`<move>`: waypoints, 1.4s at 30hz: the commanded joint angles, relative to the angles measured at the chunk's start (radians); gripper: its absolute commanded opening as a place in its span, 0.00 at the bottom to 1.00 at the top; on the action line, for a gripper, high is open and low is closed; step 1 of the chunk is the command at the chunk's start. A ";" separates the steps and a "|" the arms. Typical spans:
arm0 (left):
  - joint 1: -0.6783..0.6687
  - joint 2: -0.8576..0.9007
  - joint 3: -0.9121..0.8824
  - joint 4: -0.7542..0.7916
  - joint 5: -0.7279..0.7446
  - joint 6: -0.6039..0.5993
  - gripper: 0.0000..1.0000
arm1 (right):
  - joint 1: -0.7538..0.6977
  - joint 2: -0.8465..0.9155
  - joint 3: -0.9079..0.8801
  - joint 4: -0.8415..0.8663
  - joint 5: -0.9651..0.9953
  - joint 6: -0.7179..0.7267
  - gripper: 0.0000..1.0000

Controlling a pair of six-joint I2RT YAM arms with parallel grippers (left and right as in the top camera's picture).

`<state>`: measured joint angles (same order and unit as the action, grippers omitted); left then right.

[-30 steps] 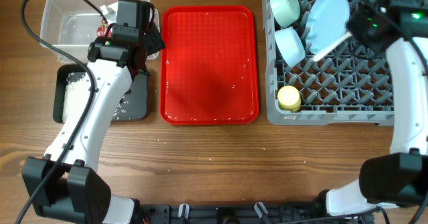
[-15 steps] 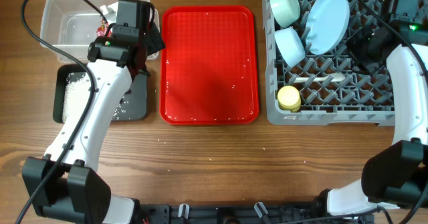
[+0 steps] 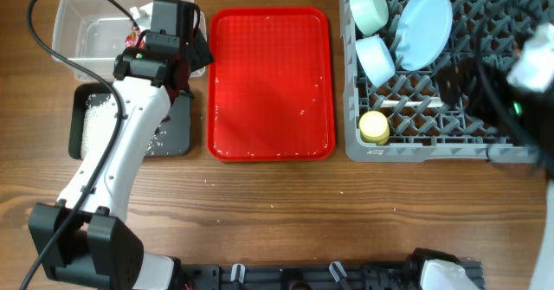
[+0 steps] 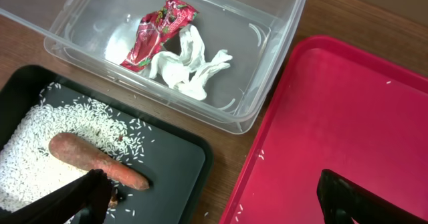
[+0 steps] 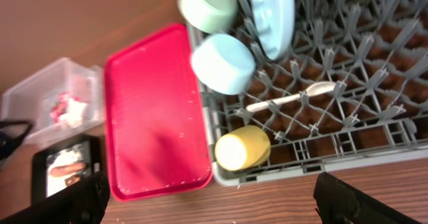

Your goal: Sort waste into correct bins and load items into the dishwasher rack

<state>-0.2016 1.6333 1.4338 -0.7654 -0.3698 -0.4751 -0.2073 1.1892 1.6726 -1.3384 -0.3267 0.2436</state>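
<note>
The grey dishwasher rack (image 3: 433,138) holds the light-blue plate (image 3: 427,26), the pale green-white bowl (image 3: 370,7), the light-blue bowl (image 3: 376,58), the yellow cup (image 3: 374,127) and the white spoon (image 5: 291,98), which lies flat across the pegs. My right gripper (image 5: 210,200) is open and empty, high above the rack's front edge. The red-and-white wrapper (image 4: 157,30) and paper scrap (image 4: 187,67) lie in the clear tub (image 4: 221,120). Rice (image 4: 40,150) and the carrot-like stick (image 4: 93,158) lie in the black tray (image 4: 174,164). My left gripper (image 4: 217,204) hangs open and empty over that tray's right edge.
The flat red serving tray (image 3: 271,82) lies between the bins and the rack, with a few rice grains on it. Bare wooden tabletop (image 3: 277,212) runs along the front. My right arm (image 3: 519,91) is a blur over the rack's right side.
My right gripper has opened and let go of the white spoon, which now lies in the rack. The right arm has lifted and drawn back toward the front right. The left arm has not moved.
</note>
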 commanded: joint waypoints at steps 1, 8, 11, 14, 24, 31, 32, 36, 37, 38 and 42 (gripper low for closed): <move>0.003 -0.005 0.008 -0.001 -0.017 0.016 1.00 | 0.005 -0.093 0.011 -0.010 0.003 -0.037 1.00; 0.003 -0.005 0.008 -0.001 -0.017 0.016 1.00 | 0.005 -0.275 -0.004 -0.003 0.167 -0.042 1.00; 0.003 -0.005 0.008 -0.001 -0.016 0.016 1.00 | 0.005 -0.311 -0.080 0.069 0.167 -0.068 1.00; 0.003 -0.005 0.008 -0.001 -0.017 0.016 1.00 | 0.005 -0.369 -0.282 0.274 0.099 -0.077 1.00; 0.003 -0.005 0.008 -0.001 -0.017 0.016 1.00 | 0.186 -0.837 -1.263 1.103 0.146 -0.074 1.00; 0.003 -0.005 0.008 -0.001 -0.017 0.016 1.00 | 0.235 -0.985 -1.509 1.186 0.308 -0.008 1.00; 0.003 -0.005 0.008 -0.001 -0.017 0.016 1.00 | 0.236 -1.004 -1.541 1.219 0.307 -0.007 1.00; 0.003 -0.005 0.008 -0.001 -0.017 0.016 1.00 | 0.237 -1.064 -1.618 1.257 0.300 -0.005 1.00; 0.003 -0.005 0.008 -0.001 -0.017 0.016 1.00 | 0.236 -1.079 -1.632 1.260 0.299 -0.005 1.00; 0.003 -0.005 0.008 -0.001 -0.017 0.016 1.00 | 0.236 -1.087 -1.638 1.281 0.300 -0.008 1.00; 0.003 -0.005 0.008 -0.001 -0.017 0.016 1.00 | 0.236 -1.130 -1.656 1.320 0.280 0.035 1.00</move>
<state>-0.2016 1.6333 1.4338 -0.7658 -0.3698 -0.4747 0.0238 0.1062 0.0288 -0.0483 -0.0467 0.2314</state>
